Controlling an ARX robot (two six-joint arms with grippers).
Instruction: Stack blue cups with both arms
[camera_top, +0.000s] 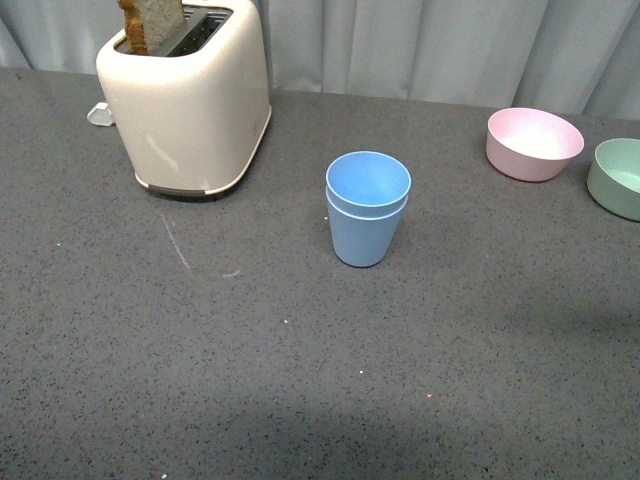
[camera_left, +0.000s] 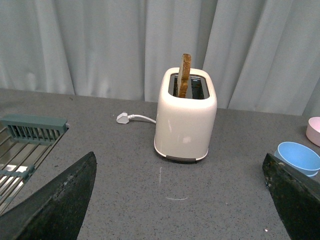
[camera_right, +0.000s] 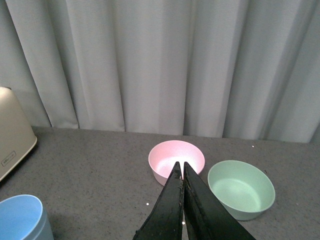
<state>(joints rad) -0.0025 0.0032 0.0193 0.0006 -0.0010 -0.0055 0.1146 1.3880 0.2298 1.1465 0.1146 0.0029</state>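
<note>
Two light blue cups (camera_top: 367, 208) stand upright mid-table, one nested inside the other, with two rims showing. The stack also appears at the edge of the left wrist view as blue cups (camera_left: 299, 158) and in a corner of the right wrist view as blue cups (camera_right: 22, 219). Neither arm shows in the front view. My left gripper (camera_left: 180, 200) is open with its jaws far apart over bare table, away from the stack. My right gripper (camera_right: 181, 167) is shut with nothing in it, its tips pointing toward the pink bowl.
A cream toaster (camera_top: 190, 100) with a bread slice (camera_top: 152, 24) stands at the back left, its white plug (camera_left: 122, 118) to its left. A pink bowl (camera_top: 533, 143) and a green bowl (camera_top: 620, 177) sit at the back right. A grey rack (camera_left: 25, 145) lies past the left edge.
</note>
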